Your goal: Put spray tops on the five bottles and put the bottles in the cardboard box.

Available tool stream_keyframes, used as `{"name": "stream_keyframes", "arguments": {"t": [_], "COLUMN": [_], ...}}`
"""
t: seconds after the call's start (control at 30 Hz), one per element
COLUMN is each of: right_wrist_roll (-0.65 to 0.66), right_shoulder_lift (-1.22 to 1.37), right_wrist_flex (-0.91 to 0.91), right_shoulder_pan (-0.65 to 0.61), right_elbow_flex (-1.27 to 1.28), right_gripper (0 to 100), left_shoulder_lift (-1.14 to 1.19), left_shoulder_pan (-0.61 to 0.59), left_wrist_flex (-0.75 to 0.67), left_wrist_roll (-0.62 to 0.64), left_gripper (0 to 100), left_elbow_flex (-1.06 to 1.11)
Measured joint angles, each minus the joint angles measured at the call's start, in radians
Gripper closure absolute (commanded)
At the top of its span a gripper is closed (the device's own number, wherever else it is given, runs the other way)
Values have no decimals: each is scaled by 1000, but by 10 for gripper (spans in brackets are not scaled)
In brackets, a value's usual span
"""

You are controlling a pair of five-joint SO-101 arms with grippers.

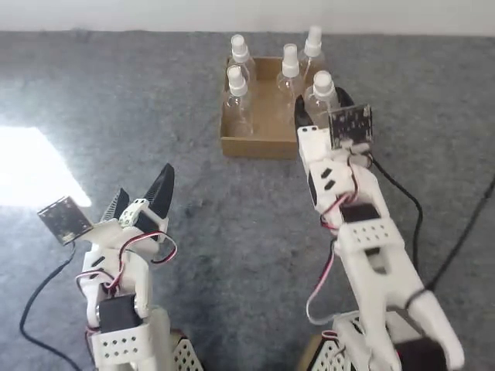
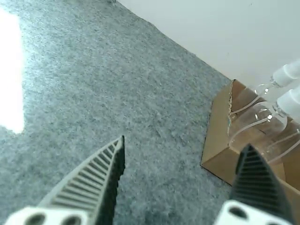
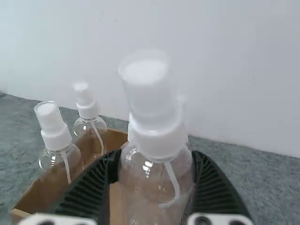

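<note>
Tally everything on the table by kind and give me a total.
Spray-topped bottles: 5
Cardboard box: 1
Grippers: 2 (left gripper, right gripper)
Total: 8

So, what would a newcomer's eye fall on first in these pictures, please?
The right gripper is closed around a clear bottle with a white spray top, at the right side of the cardboard box. Four more capped bottles stand in that box. The left gripper hangs open over grey carpet, nearer the camera.
</note>
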Motion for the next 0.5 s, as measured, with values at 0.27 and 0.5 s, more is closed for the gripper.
{"name": "stream_keyframes", "arguments": {"t": [0.27,0.5], "right_wrist_roll": [0,0], "right_shoulder_lift": [238,345], "right_wrist_flex": [-9,-11], "right_shoulder_pan": [3,3], "right_elbow_flex": [-132,-201], "right_gripper": [911,909], "left_shoulder_lift": [0,0], "left_shoulder_pan": [0,0], "left_wrist_flex": [0,0], "left_wrist_roll": [0,0], "left_gripper": [648,648], "left_elbow_flex": [0,0]}}
